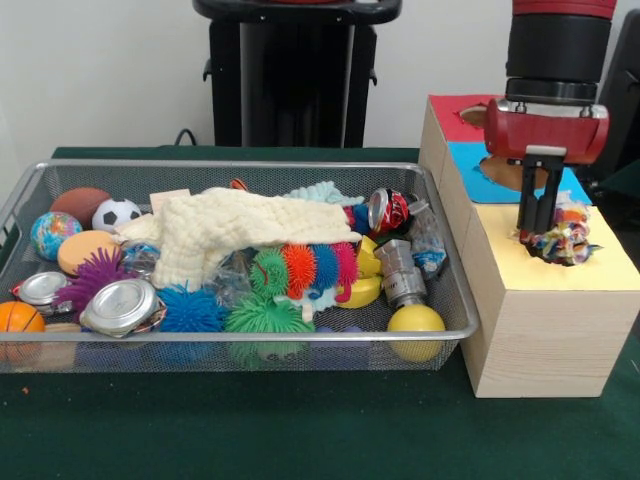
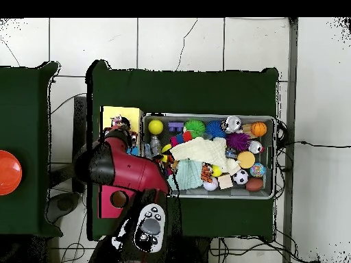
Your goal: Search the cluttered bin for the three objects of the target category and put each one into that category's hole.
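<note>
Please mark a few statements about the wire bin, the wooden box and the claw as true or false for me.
1. The black claw is over the yellow section of the wooden box. True.
2. The claw holds a small multicoloured crinkly object at the yellow section's hole. True.
3. The cream knitted cloth lies on the green table outside the wire mesh bin. False: it is draped over the clutter inside the bin.
4. A black-and-white mini soccer ball sits near the bin's far left corner in the front view. True.
5. The plain yellow ball rests on top of the wooden box. False: it is in the bin's near right corner.
</note>
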